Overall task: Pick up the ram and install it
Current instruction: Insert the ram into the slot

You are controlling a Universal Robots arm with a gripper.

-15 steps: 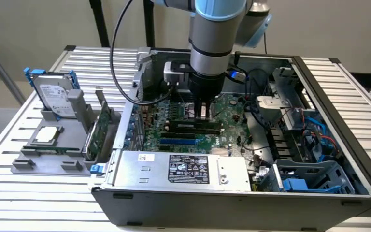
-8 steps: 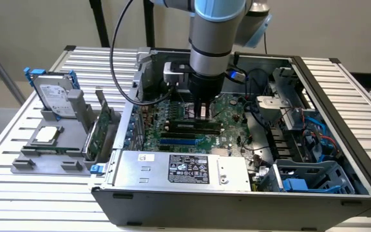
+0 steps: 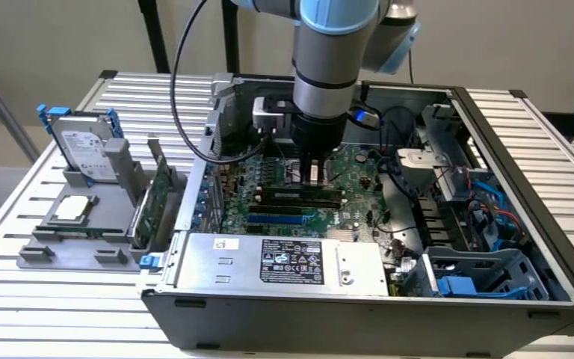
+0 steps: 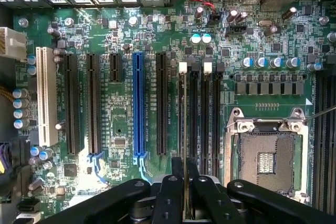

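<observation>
Green and thin, the ram (image 4: pixel 185 129) is seen edge-on in the wrist view, clenched between the fingertips of the hand (image 4: pixel 185 165) and lying over the bank of black memory slots (image 4: pixel 193 114) on the motherboard (image 4: pixel 265 98); whether it touches a slot, I cannot tell. The step in hand looks to be lining it up for seating, which asks for its long edge parallel to the slot, its notch matched to the key and both ends level, then even, straight pressure, since a tilted push could scrape contacts or strain the board.
</observation>
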